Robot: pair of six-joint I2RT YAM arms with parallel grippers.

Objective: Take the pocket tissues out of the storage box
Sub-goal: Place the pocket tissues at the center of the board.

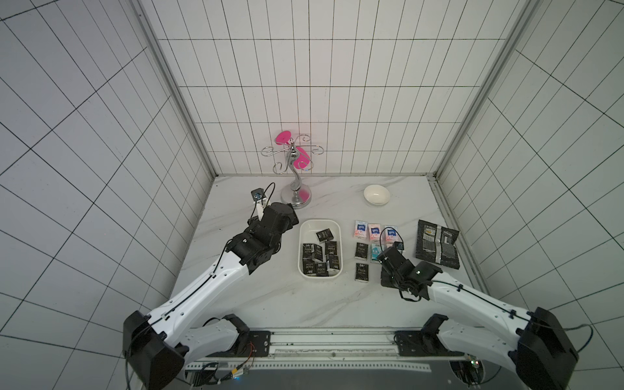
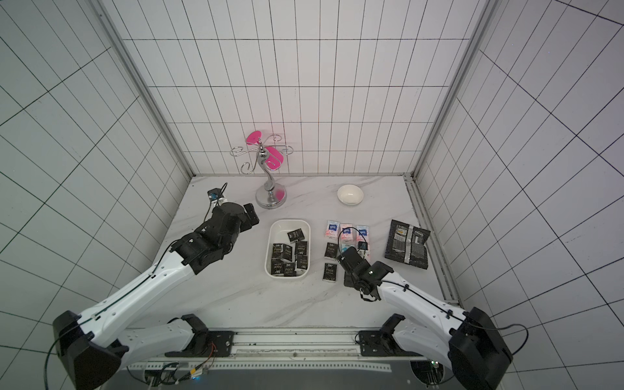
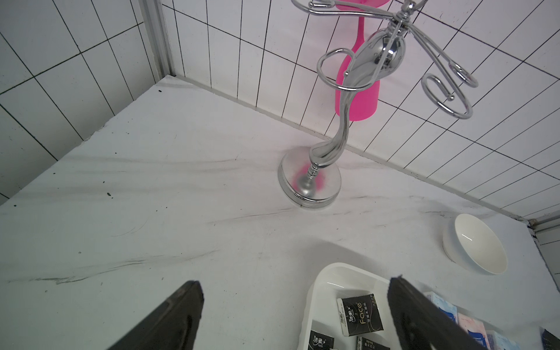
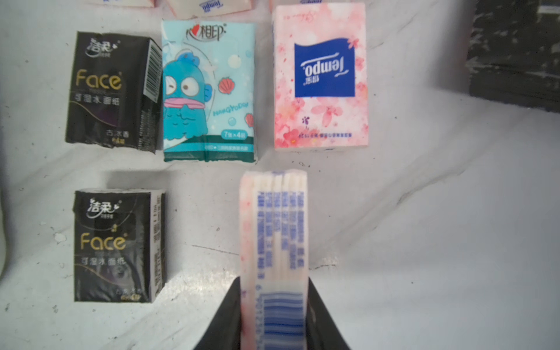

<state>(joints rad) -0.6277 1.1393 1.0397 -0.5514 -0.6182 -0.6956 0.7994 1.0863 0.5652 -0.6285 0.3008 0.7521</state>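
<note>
Seven or so black packs (image 1: 319,253) lie in the box (image 1: 310,231), which sits near the middle of the worktop (image 1: 270,304), so we judge the task about half done. Between the box and the worktop's right edge, the packs already taken out lie flat in rows. The right wrist view shows a black pack (image 4: 112,91), a teal pack (image 4: 209,91) and a pink pack (image 4: 321,75) side by side, with a lone black pack (image 4: 118,245) in the nearer row.

Our right claw (image 4: 274,291) pinches the held pack (image 4: 274,227), another pink one, by its broad faces. It stands on edge over the bare spot beside the lone black pack. We cannot tell whether it touches the worktop yet. Our left claw (image 3: 295,283) is spread and empty, hovering just off the box's far left corner.

We take the step in hand to be setting this pack down in the nearer row. The next move calls for lowering it, tipping it flat into the bare spot without nudging its neighbours, and then spreading the claw. After that the box needs another reach. The packs toward its near end lean on each other, so the loose one (image 1: 324,234) toward its far end looks the easier pick.
</note>
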